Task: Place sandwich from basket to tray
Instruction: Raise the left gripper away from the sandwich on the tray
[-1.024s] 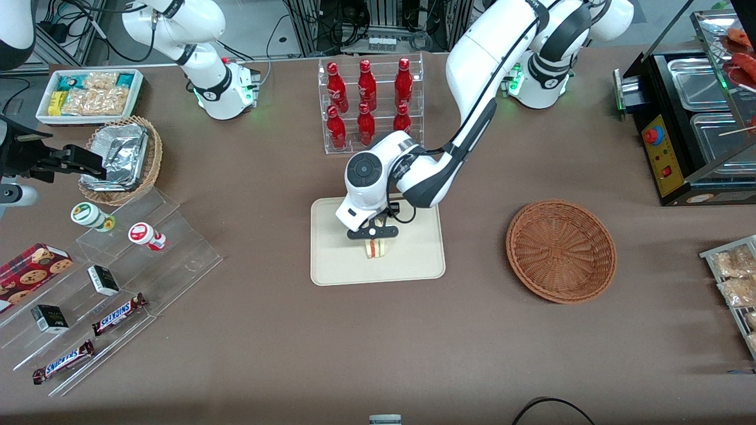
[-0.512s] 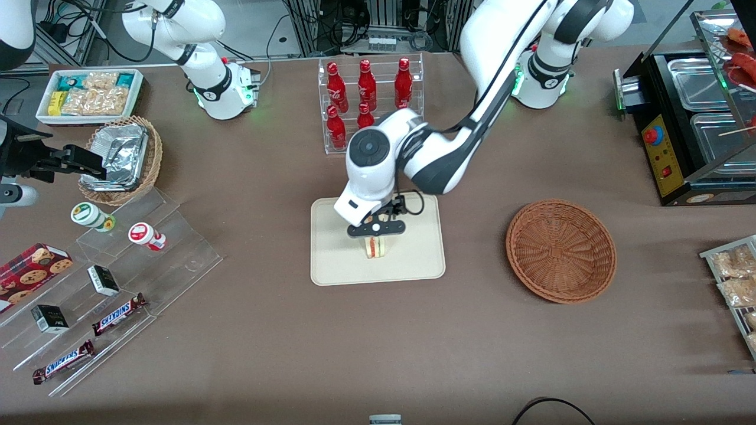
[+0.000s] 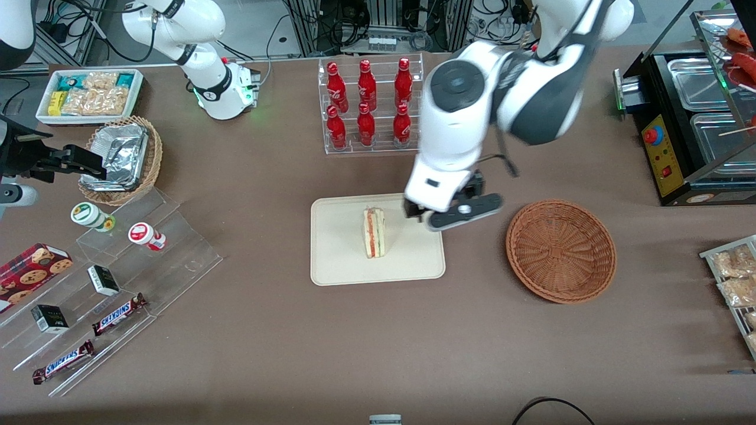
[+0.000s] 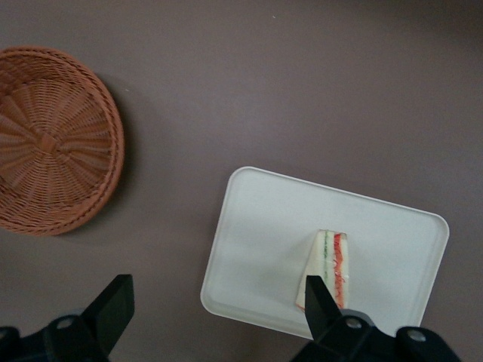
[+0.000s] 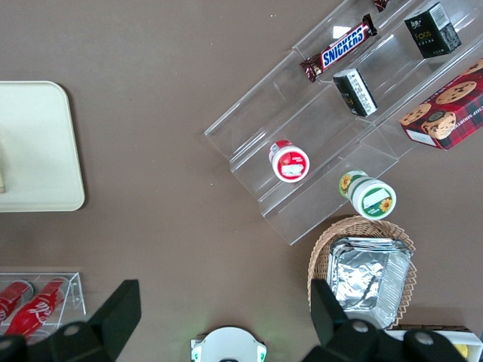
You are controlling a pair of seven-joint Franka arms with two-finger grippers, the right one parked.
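A triangular sandwich (image 3: 374, 232) stands on its edge near the middle of the cream-beige tray (image 3: 336, 260), its red-orange and green filling stripes facing up, with nothing touching it. The left arm's gripper (image 3: 453, 216) hangs in the air above the tray's edge on the working arm's side, between the sandwich and the reddish-brown wicker basket (image 3: 561, 251), which sits on the brown table (image 3: 378, 342) well apart from the tray. Seen from the wrist camera, the gripper's two black fingers (image 4: 112, 308) are spread wide apart and hold nothing, with the sandwich (image 4: 329, 264) on the tray (image 4: 264, 226) and the basket (image 4: 53, 143) below them. Farther from the front camera than the tray, a clear rack of red bottles (image 3: 369, 103) stands upright; toward the parked arm's end, a tan wicker basket of crumpled foil (image 3: 121, 156) rests near a stepped acrylic stand (image 3: 118, 283) with two Snickers bars (image 3: 118, 314)
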